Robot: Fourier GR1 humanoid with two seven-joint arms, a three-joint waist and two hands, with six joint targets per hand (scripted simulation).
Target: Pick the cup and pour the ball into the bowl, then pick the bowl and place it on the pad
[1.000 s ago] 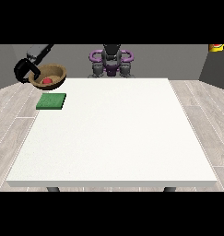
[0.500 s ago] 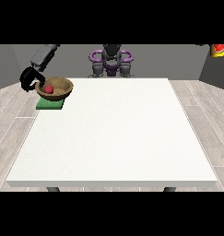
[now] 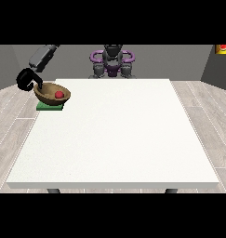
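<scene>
Grey walls and pale wood-look floorboards frame my view, with the big white table (image 3: 119, 135) filling most of it and the robot (image 3: 112, 60) small at the far edge, facing me.

Starting at the view's left, I see a grey arm (image 3: 43, 56) coming down from the upper left to the hand at the view's left (image 3: 27, 80), which hangs just past the table's left edge. That hand is black and curled round the left rim of the brown bowl (image 3: 50, 93), so I read it as clamped on the bowl. The bowl sits tilted a little, its opening turned somewhat toward me, and the red ball (image 3: 59, 95) lies inside it toward the right side. Right beneath the bowl is the green pad (image 3: 48, 107), lying flat on the table near the far left corner; the bowl covers the pad's upper part, though I cannot tell from here whether its base touches the pad or hangs just above it.

Moving right, the middle of the table is plain white. At the far edge the robot's torso shows purple rings (image 3: 112, 56) at its shoulders. I do not see its other hand anywhere. At the far upper right corner a small red and yellow object (image 3: 223, 49) peeks in against the wall, too small for me to identify.
</scene>
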